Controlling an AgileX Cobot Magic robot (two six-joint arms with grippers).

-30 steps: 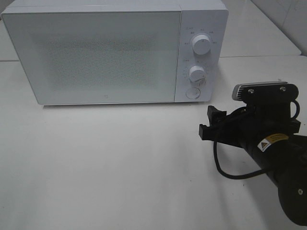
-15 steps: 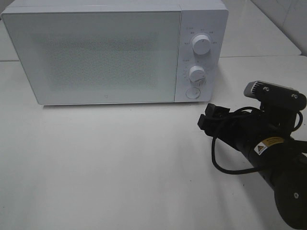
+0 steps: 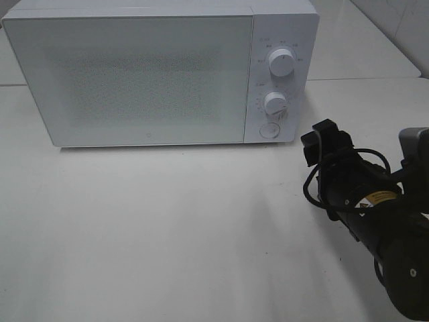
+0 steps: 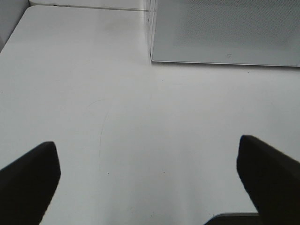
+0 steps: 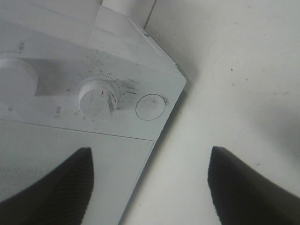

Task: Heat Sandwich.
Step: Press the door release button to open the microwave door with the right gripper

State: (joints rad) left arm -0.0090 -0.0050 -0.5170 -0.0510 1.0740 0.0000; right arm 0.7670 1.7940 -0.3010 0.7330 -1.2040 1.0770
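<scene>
Exterior high: right jaws, parted and empty, hover at 3 o'clock of closed white microwave's [image 3: 147, 80] round button [image 3: 269, 131]; left wrist: left jaws spread wide over worktop [image 4: 117, 117], holding nothing.

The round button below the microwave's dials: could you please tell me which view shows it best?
The right wrist view: the button is close and large, beside the lower dial. The exterior high view shows the button small, under that dial. The left wrist view shows only the door, no button.
</scene>
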